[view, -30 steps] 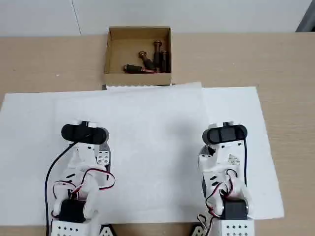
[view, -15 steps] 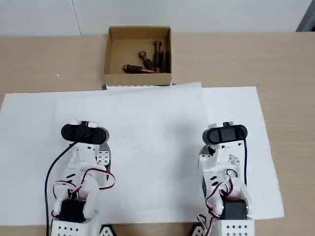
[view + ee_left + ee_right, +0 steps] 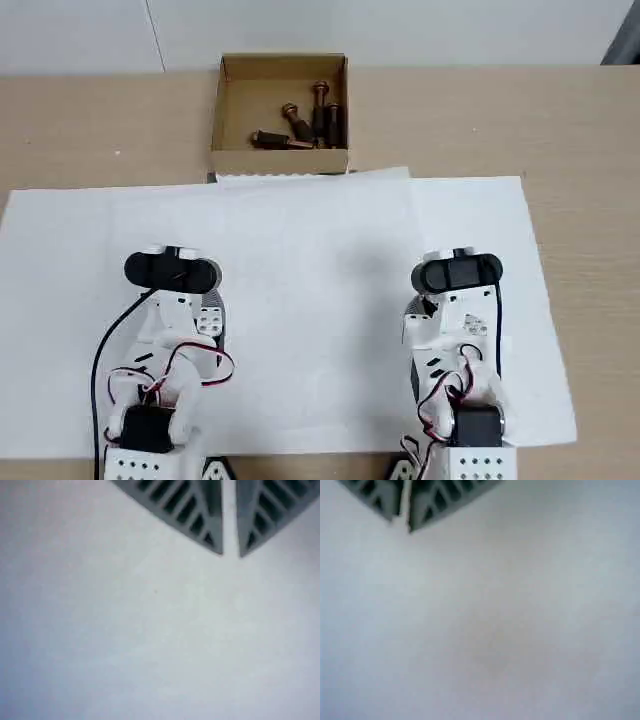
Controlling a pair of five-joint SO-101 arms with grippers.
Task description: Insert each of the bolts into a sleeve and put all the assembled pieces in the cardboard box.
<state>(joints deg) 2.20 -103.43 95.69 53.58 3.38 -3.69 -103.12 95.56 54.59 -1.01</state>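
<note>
The cardboard box [image 3: 232,110] stands at the back of the table, and several assembled bolt-and-sleeve pieces [image 3: 310,122] lie in its right half. Both arms are folded back near the front edge, over the white paper. My left gripper [image 3: 230,554] is shut with nothing in it and points down at bare paper. My right gripper [image 3: 402,524] is likewise shut and empty above the paper. In the high view the left arm [image 3: 172,272] sits at the front left and the right arm [image 3: 456,274] at the front right.
A large white paper sheet [image 3: 310,290] covers the middle and front of the wooden table [image 3: 560,120]. The box rests just beyond the sheet's far edge.
</note>
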